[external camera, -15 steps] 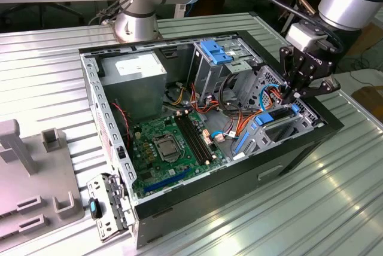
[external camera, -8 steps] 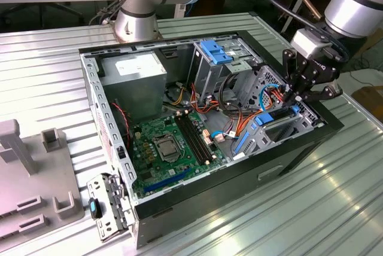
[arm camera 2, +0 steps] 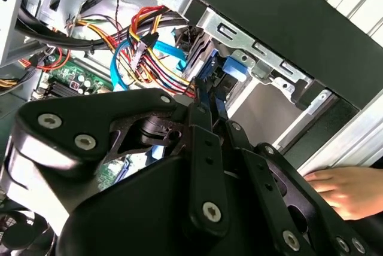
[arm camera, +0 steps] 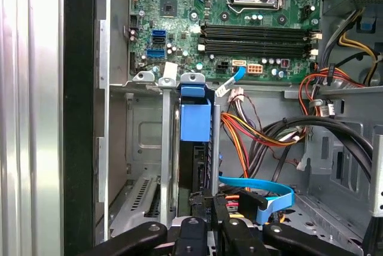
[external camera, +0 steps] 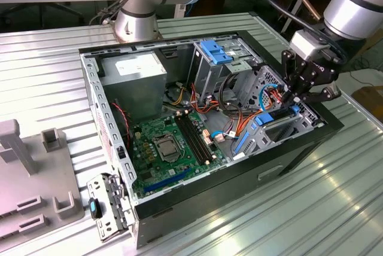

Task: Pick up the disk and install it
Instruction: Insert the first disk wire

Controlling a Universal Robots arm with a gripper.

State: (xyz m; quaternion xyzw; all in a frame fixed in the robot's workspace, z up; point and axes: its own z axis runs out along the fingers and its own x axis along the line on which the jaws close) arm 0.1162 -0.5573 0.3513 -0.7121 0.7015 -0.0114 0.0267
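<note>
Claw (external camera: 297, 96) poised over the drive cage (external camera: 281, 125) in the exterior view; second wrist view: fingers nearly shut on the blue-framed disk (arm camera 2: 210, 82); first wrist view: disk (arm camera: 195, 142) part-seated, insertion step, likely needing further straight pushing.

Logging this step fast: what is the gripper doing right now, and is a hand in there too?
Gripper: closed on the disk, down in the drive cage.
Person's hand: resting beside the case, holding nothing visible.
</note>
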